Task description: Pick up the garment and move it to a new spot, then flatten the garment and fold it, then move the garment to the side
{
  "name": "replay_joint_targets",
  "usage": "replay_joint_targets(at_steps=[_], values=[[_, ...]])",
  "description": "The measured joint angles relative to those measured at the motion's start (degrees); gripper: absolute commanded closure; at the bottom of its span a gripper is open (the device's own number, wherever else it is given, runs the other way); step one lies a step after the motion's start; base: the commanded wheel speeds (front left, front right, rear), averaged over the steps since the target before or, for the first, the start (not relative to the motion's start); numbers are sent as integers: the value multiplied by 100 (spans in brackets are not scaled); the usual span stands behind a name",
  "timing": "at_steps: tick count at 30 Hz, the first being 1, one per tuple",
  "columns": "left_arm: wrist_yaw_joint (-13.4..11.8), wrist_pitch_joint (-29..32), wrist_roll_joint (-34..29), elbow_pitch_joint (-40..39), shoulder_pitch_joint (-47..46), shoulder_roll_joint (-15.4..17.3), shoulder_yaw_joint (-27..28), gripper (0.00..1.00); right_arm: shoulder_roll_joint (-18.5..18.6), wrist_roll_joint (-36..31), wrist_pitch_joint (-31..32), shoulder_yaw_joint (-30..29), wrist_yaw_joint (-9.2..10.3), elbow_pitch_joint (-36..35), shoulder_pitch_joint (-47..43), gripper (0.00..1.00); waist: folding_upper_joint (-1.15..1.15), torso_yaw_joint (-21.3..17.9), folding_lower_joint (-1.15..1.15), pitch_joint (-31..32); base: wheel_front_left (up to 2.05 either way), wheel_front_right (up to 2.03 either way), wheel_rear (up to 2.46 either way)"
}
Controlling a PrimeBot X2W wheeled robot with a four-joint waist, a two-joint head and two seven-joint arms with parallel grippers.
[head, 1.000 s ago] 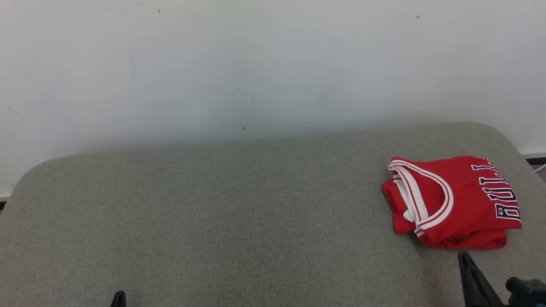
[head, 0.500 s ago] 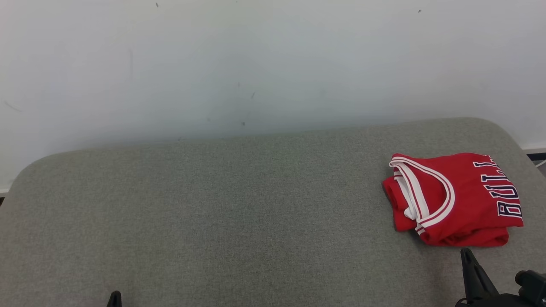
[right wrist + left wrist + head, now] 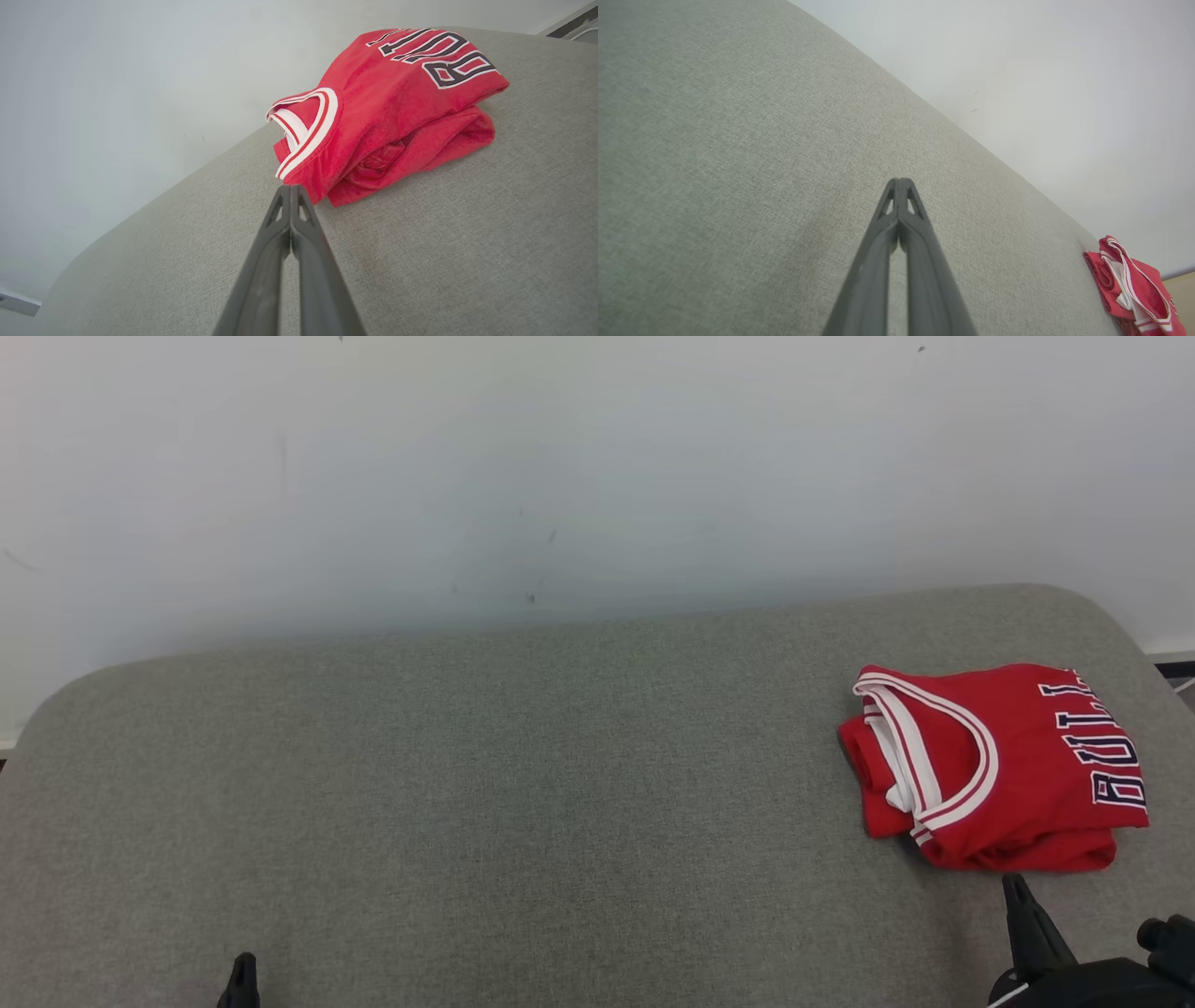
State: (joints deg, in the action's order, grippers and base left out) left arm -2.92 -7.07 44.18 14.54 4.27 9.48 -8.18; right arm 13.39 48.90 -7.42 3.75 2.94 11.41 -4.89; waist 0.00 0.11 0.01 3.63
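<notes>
Left gripper (image 3: 900,181) and right gripper (image 3: 290,187) are both sitting pinched fully closed, gripping nothing. Folded red jersey (image 3: 1027,775) is lying near the right end of the grey cushion (image 3: 523,775), with the right gripper's tips pointing at its near edge, just beside it.

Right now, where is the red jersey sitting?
In the head view the folded red jersey lies at the right end of the grey padded surface, just ahead of the shut right gripper and far from the left gripper.
</notes>
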Motion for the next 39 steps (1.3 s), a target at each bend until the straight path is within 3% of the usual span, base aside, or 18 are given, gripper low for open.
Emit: replay_joint_targets(at_steps=[39], values=[[599,809,2715,138,-493,-408,778,100,-625,2481,813,-667,-560,326,577,100,0,-6,0,-219,0,0,0]])
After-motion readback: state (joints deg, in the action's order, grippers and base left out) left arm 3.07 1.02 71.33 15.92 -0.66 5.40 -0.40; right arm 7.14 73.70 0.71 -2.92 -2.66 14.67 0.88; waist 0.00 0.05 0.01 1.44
